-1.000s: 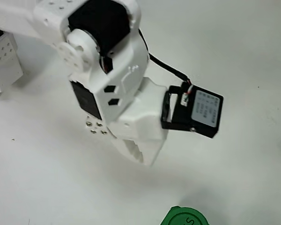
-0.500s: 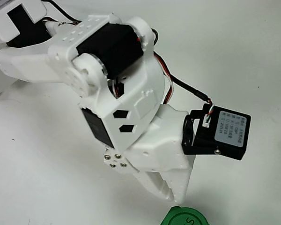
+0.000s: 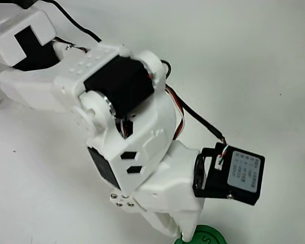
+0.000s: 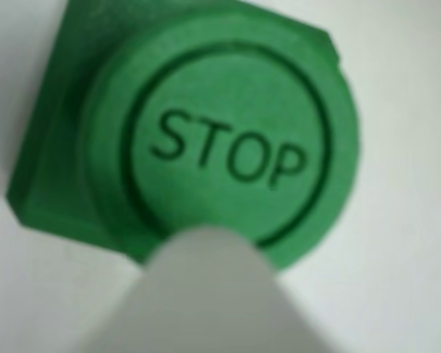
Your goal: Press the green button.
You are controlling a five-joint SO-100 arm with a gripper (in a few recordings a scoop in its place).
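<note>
One hand (image 4: 206, 287), tip over green button (image 4: 228, 140)

Lab-like bench; plain white table (image 3: 274, 61); robot arm (image 3: 127, 127)

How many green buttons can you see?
1. The green button says STOP and sits on the white table, at the bottom edge in the overhead view, just under the gripper tip.

Green button (image 4: 228, 147) matt plastic; pincer (image 4: 206, 294) smooth white plastic.
</note>
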